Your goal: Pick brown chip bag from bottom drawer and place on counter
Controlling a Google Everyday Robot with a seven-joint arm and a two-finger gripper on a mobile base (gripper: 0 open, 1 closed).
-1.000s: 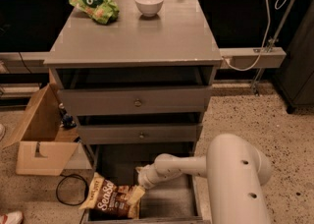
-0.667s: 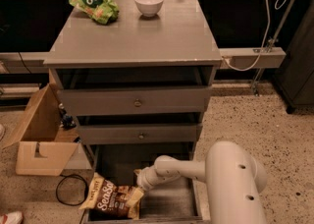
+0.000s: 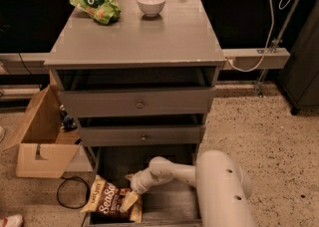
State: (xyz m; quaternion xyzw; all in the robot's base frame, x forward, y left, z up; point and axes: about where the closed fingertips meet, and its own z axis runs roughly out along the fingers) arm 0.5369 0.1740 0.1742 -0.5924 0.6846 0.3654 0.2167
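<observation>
- Sitting on the floor at far left is an open cardboard box (image 3: 41, 144), with a loop of black cable (image 3: 70, 194) on the floor in front of it.
- On the counter (image 3: 139, 39), a green chip bag (image 3: 97, 6) lies at the back left.
- Lower down, the brown chip bag (image 3: 108, 204) lies flat in the front left corner of the pulled-out bottom drawer (image 3: 172, 205), lettering facing up.
- The gripper (image 3: 133, 191) is low inside that drawer, at the bag's upper right corner, so the bag lies to its left and below; contact cannot be confirmed, but the claw is spread.
- A white bowl (image 3: 151, 3) stands at the counter's back centre.
- The white arm (image 3: 219, 191) reaches in from the lower right.
</observation>
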